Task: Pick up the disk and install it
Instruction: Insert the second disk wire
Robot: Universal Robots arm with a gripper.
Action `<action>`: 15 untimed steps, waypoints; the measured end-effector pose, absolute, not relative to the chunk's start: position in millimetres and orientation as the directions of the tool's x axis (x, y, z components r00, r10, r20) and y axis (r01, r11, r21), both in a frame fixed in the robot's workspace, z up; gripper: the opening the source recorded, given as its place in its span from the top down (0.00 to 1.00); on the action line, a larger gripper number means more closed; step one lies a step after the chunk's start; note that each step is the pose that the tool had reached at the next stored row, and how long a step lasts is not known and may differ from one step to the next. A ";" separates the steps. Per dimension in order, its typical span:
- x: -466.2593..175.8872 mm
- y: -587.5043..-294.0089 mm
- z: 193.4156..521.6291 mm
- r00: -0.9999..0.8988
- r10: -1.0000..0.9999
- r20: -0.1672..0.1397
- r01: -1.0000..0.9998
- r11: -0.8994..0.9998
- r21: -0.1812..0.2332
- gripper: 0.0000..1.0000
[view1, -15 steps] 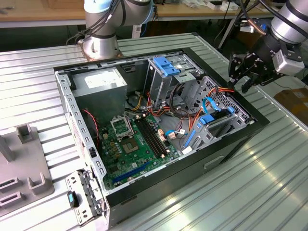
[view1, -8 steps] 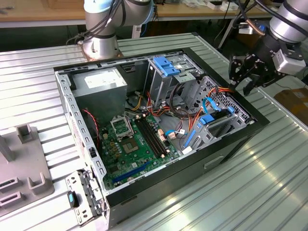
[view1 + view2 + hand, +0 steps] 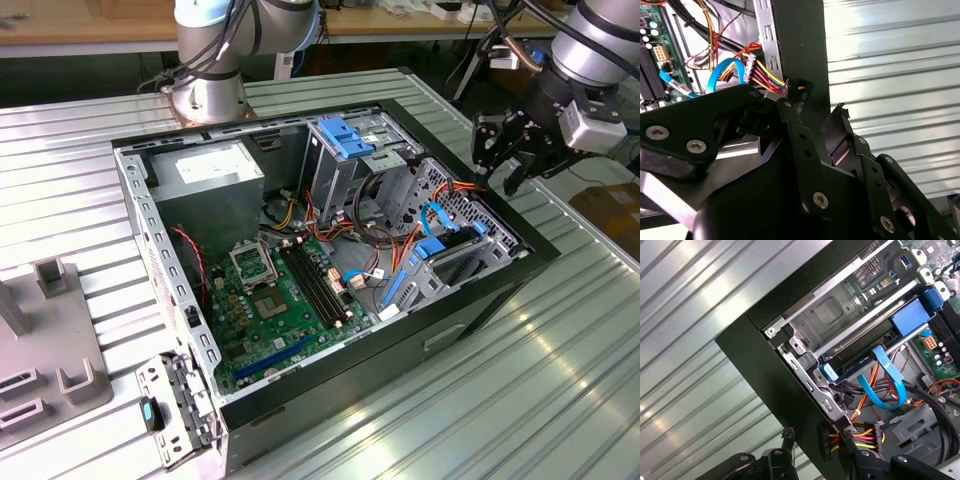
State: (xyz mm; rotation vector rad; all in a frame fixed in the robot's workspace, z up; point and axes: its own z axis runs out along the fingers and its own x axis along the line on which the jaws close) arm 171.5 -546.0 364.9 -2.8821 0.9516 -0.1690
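Observation:
The disk is a dark slab with blue rails lying in the drive bay at the open computer case's side on the exterior view's right. In the first wrist view the disk sits between a blue end tab and a blue latch, with a blue cable looping off it. My gripper hangs above and just outside the case's black wall near that bay. It is open and a black cable connector is between its fingers. In the second wrist view the gripper straddles the wall's edge.
A grey power-supply box, a green motherboard and a drive cage with a blue latch fill the case. Orange and red cables run beside the bay. A grey fixture stands at the exterior view's left on the ribbed metal table.

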 end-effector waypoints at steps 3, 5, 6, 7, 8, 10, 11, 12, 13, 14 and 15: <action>168.2 -543.8 365.0 0.798 -0.598 0.077 -0.586 -0.800 -0.132 0.52; 168.2 -543.9 365.0 0.798 -0.598 0.077 -0.586 -0.800 -0.132 0.52; 168.1 -543.9 365.0 0.798 -0.598 0.077 -0.586 -0.800 -0.132 0.52; 168.1 -543.9 365.0 0.798 -0.598 0.077 -0.586 -0.800 -0.132 0.52; 168.1 -543.9 365.0 0.798 -0.598 0.077 -0.586 -0.800 -0.132 0.54; 168.1 -543.9 365.0 0.798 -0.598 0.078 -0.586 -0.800 -0.131 0.73; 168.1 -543.9 365.0 0.798 -0.598 0.078 -0.586 -0.800 -0.131 0.73; 168.1 -543.8 365.0 0.798 -0.597 0.078 -0.586 -0.800 -0.131 0.73; 168.1 -543.9 365.0 0.798 -0.598 0.078 -0.586 -0.800 -0.131 0.75; 168.1 -543.9 365.0 0.798 -0.598 0.078 -0.586 -0.800 -0.131 0.75; 168.1 -543.8 365.0 0.798 -0.597 0.078 -0.586 -0.800 -0.131 0.82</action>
